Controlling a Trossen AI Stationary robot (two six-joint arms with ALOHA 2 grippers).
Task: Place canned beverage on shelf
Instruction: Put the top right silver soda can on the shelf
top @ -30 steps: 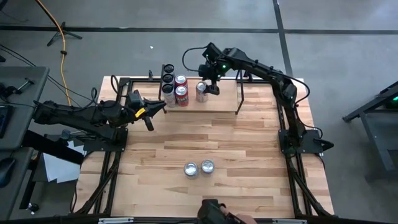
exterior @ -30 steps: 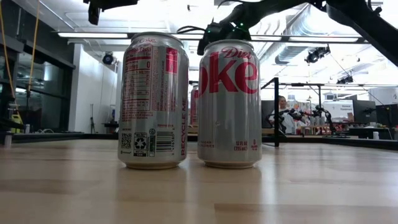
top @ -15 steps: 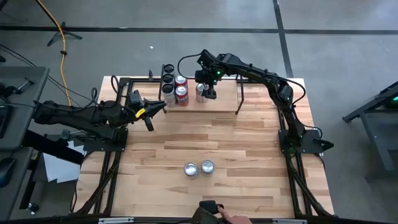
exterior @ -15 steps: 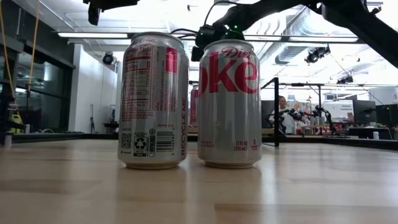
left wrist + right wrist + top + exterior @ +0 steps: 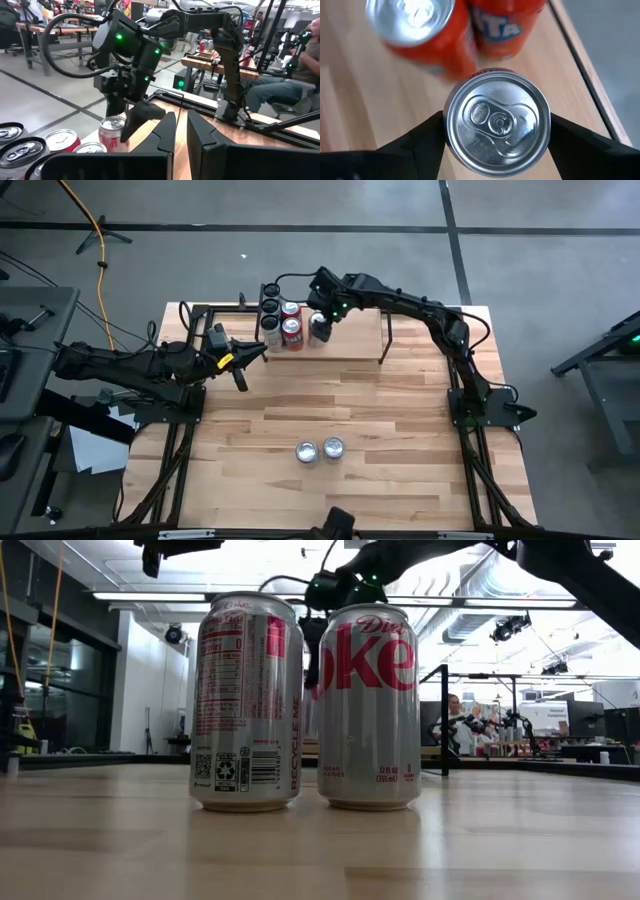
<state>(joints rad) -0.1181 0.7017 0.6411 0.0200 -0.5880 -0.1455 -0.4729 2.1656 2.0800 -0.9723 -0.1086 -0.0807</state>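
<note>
My right gripper (image 5: 322,322) is down over the silver can (image 5: 497,117), reaching in from the right side of the table (image 5: 400,420) to the shelf (image 5: 355,348) at its far edge. In the right wrist view its two dark fingers (image 5: 420,137) sit one on each side of the can and meet its wall on both sides, so I read it as closed around the can at about the can's own width. The can stands upright on the shelf's pale plank, toward its left part, just beside two red cans (image 5: 291,328). I can't tell whether it touches them. Further left on the same plank is a short row of more cans (image 5: 270,308), seen lid-up. My left gripper (image 5: 255,352) waits off the shelf's left end, over the table, its fingers drawn together with nothing between them. It points toward the shelf, and its wrist camera looks across at the right arm bent over the can. Two Diet Coke cans (image 5: 320,449) stand side by side on the near part of the table, well apart from the shelf.
</note>
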